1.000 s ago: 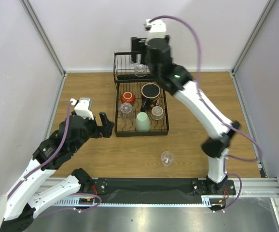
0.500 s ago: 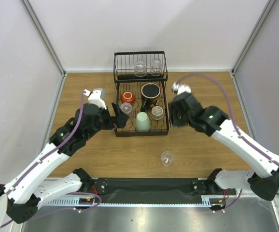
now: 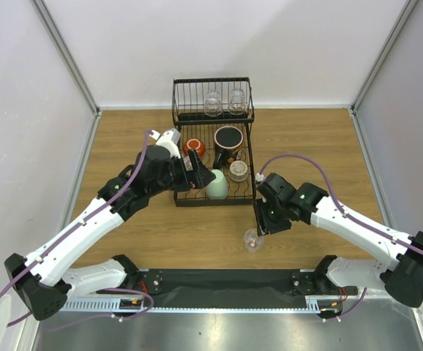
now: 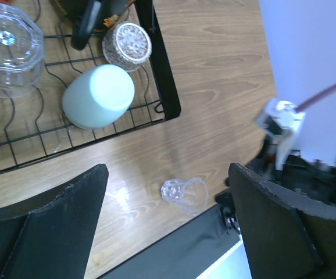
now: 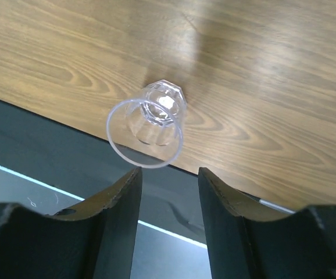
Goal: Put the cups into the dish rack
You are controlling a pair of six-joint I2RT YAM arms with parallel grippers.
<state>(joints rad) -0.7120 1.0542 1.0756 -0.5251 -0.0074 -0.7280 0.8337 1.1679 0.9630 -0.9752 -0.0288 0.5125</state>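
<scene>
The black wire dish rack (image 3: 213, 203) stands at the back middle. Its raised basket holds two clear tumblers (image 3: 212, 104). Its tray holds a dark mug (image 3: 228, 139), a red mug (image 3: 193, 146), a mint-green cup (image 3: 217, 186) and a clear glass (image 3: 238, 171). One clear tumbler (image 3: 252, 239) sits loose on the table near the front edge. My right gripper (image 3: 259, 221) is open right by it; in the right wrist view the tumbler (image 5: 150, 125) sits just beyond the gripper (image 5: 169, 192). My left gripper (image 3: 200, 175) is open and empty over the rack's front left.
A black mat (image 3: 226, 281) runs along the near table edge, just in front of the loose tumbler. The left wrist view shows the rack's front corner (image 4: 165, 87), the mint cup (image 4: 98, 96) and the loose tumbler (image 4: 183, 193). Grey walls close in both sides.
My right arm has swung from the back basket down to the loose tumbler at the front. A second tumbler now shows in the basket. My left arm has moved right, over the rack.
</scene>
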